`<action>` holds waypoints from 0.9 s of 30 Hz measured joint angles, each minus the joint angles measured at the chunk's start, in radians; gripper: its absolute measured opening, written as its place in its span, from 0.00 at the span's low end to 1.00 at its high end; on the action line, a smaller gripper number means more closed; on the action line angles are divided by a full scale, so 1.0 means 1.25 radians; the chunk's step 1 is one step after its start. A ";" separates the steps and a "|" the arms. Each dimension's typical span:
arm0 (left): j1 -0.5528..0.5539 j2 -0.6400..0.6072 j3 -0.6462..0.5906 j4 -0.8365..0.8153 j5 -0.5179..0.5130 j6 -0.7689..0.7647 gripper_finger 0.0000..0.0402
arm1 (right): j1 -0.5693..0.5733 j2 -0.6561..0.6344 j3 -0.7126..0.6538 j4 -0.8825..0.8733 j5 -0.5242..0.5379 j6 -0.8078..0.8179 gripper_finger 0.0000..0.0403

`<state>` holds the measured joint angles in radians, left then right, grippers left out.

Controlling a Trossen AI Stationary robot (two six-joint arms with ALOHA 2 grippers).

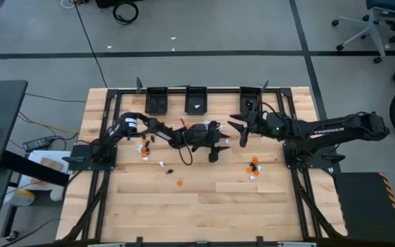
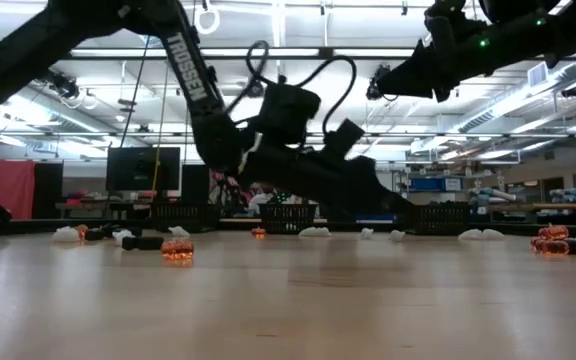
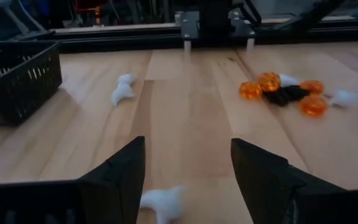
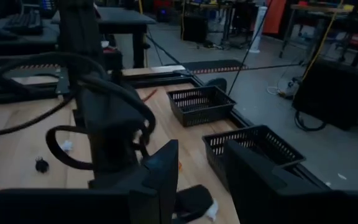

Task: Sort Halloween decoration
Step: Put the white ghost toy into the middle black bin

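One white trinket (image 3: 161, 202) lies between the left gripper's (image 3: 188, 180) spread fingers, so lower squarely before closing; the right gripper (image 4: 199, 180), seemingly empty, hovers part-open.

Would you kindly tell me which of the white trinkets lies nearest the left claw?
The white trinket lying between the open left claw's fingers; the other white ones lie farther off, near the bin and the orange cluster.
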<state>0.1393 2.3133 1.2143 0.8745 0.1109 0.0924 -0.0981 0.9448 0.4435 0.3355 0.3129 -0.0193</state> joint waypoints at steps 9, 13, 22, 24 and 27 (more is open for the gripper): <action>0.039 0.072 0.057 0.004 0.036 -0.024 0.52 | 0.004 0.014 0.001 0.008 -0.004 -0.002 0.33; 0.044 0.098 0.066 0.009 0.039 -0.020 0.52 | 0.004 0.014 0.001 0.012 -0.010 -0.002 0.33; 0.038 0.097 0.070 -0.054 0.047 0.001 0.37 | 0.004 0.014 0.001 0.009 -0.014 -0.002 0.33; 0.038 0.097 0.070 -0.057 0.047 0.000 0.32 | 0.004 0.014 0.001 0.008 -0.015 -0.002 0.33; 0.039 0.098 0.070 -0.059 0.046 -0.004 0.25 | 0.004 0.014 0.001 0.006 -0.015 -0.002 0.33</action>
<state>0.1878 2.4363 1.3014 0.8006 0.1680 0.0875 -0.0933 0.9619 0.4442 0.3427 0.2935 -0.0216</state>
